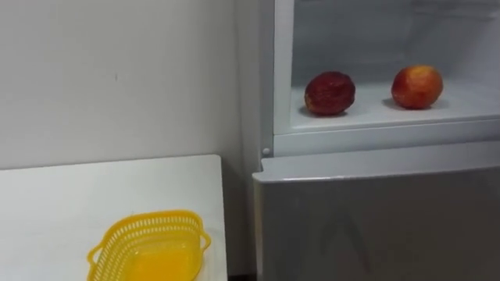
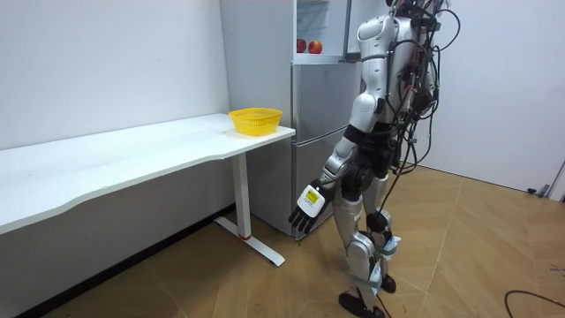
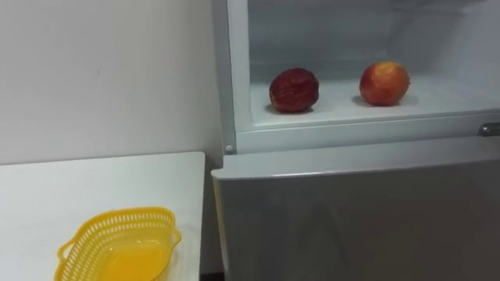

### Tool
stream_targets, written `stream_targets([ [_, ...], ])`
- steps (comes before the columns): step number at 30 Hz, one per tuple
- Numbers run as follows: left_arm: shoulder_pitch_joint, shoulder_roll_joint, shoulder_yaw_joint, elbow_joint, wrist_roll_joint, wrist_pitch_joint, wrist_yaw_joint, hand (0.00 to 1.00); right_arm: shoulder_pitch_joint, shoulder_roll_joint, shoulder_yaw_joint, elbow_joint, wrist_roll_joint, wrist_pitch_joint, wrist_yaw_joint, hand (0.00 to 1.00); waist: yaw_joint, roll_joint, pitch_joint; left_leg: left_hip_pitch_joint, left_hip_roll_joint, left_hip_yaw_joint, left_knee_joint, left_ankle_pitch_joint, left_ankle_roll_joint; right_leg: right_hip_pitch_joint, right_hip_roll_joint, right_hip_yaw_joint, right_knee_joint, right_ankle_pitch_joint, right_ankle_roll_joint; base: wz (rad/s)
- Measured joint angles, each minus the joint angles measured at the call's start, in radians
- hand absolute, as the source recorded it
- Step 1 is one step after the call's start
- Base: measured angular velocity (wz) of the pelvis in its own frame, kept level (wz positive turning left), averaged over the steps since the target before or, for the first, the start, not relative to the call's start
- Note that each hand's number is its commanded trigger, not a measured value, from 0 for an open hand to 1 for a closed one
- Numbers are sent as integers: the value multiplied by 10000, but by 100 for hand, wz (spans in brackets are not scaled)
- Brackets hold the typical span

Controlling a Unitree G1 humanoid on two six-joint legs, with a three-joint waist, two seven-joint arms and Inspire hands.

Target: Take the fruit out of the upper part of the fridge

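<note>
The left hand (image 2: 309, 205) hangs low by the robot's thigh, fingers loosely straight, holding nothing. On the shelf of the open upper fridge (image 1: 283, 78) sit a dark red apple (image 1: 329, 93) and, apart to its right, a red-orange apple (image 1: 416, 86), nothing before them. A yellow basket (image 1: 148, 246) stands on the white table (image 1: 78, 195) beside the fridge.

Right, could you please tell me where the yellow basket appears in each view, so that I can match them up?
Left eye view: the yellow basket is at the bottom, left of centre, on the white table.
Right eye view: bottom left, on the same table.
Room view: upper middle, at the table's end.
Shared landmark: the fridge, just right of that table.
</note>
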Motion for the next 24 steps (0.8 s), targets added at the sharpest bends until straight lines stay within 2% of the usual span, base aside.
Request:
stream_targets([
  [4, 305, 31, 9, 10, -17, -366, -3, 0, 426, 74, 164, -1580, -176, -485, 75, 0, -96, 1, -7, -96, -2, 111, 15, 0, 0, -15, 23, 114, 9, 8, 2, -6],
  [8, 221, 41, 23, 328, -14, -558, -4, 0, 523, 62, 283, -2925, -1274, -498, 31, 0, -117, -14, 0, -78, 14, 167, 15, 0, 0, -18, 28, 121, 4, 20, -3, -7],
  [9, 212, 51, 16, 405, -14, -620, -10, 0, 508, 60, 327, -3425, -1575, -631, -63, 0, -130, -11, -1, -65, 14, 204, 15, 0, 0, -18, 37, 127, 3, 28, -5, -4],
  [10, 205, 53, 16, 422, -14, -654, -25, 0, 489, 60, 358, -3865, -1749, -810, -222, 0, -131, -10, -1, -61, 15, 255, 15, 0, 0, -22, 43, 134, 2, 33, -9, -5],
  [12, 179, 52, 5, 421, -12, -671, -54, 0, 478, 59, 423, -4619, -2000, -887, -460, 0, -132, 7, 5, -81, 17, 288, 10, -1, -1, -95, 58, 132, 0, 51, -15, 0],
  [15, 139, 125, 4, 608, -26, -809, -191, 0, 396, 28, 436, -5379, -2166, -1276, -867, 0, -128, 151, -23, -117, 40, 299, -61, -4, -4, -171, 123, 145, 6, 103, -41, 0],
  [18, 104, 165, 5, 870, -27, -829, -202, 0, 383, 23, 443, -6154, -2500, -1285, -1317, 0, -107, 162, -14, -158, 75, 272, -134, -12, -19, -190, 169, 111, 53, 120, -68, 2],
  [19, 63, 193, -75, 939, -29, -830, -196, 0, 308, -31, 552, -6416, -2543, -1326, -1568, 0, -105, 214, 16, -163, 78, 257, -133, -13, -21, -210, 170, 100, 103, 120, -68, 4],
  [22, -32, 356, -471, 1211, -20, -855, -148, 0, 25, -141, 1020, -6649, -2544, -1556, -2078, 0, -45, 210, 13, -160, 100, 260, -129, -22, -34, -234, 199, 121, 155, 133, -88, 0],
  [24, -94, 403, -680, 1468, -1, -856, -145, 0, -164, -227, 1187, -6751, -2693, -1575, -2231, 0, 30, 209, 7, -152, 106, 270, -108, -22, -35, -233, 208, 150, 159, 148, -104, 0],
])
